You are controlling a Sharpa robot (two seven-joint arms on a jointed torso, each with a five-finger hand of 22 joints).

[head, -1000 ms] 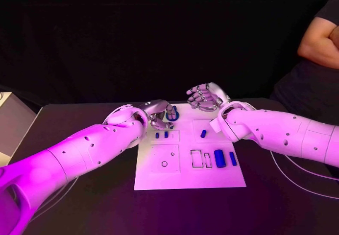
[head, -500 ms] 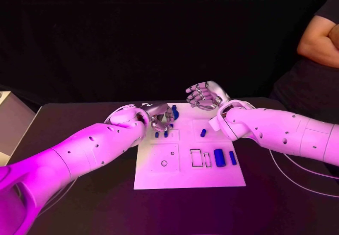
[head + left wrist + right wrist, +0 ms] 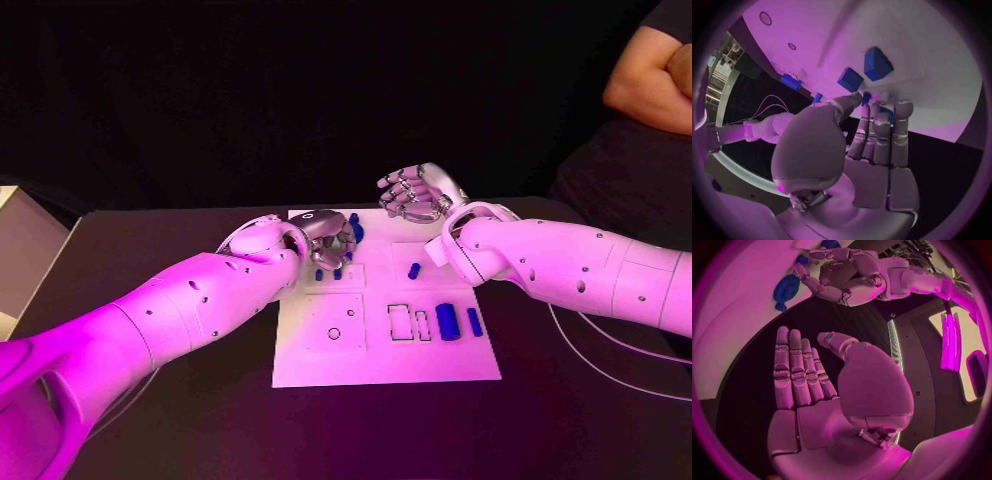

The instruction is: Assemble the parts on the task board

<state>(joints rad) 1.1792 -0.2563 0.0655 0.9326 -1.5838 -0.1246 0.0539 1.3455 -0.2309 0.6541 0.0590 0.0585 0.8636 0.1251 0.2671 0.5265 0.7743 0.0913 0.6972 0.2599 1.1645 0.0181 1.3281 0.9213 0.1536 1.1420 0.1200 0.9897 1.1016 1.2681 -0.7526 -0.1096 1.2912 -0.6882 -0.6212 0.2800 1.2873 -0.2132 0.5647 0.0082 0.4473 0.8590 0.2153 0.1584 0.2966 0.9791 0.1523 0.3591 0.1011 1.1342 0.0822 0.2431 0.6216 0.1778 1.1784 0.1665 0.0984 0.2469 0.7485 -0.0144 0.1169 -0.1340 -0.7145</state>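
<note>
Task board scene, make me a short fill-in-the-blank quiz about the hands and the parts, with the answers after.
1. The task board is a plate of the colour ____.
2. The small parts lying on it are of the colour ____.
3. The right hand holds ____.
4. The hand that reaches down among the parts at the board's far end is the ____ hand.

Answers: white; blue; nothing; left

No legible text, label, brand, number or sign appears in any view. The task board (image 3: 387, 365) carries only outlined recesses and plain blue parts (image 3: 447, 321), without readable markings.
</note>
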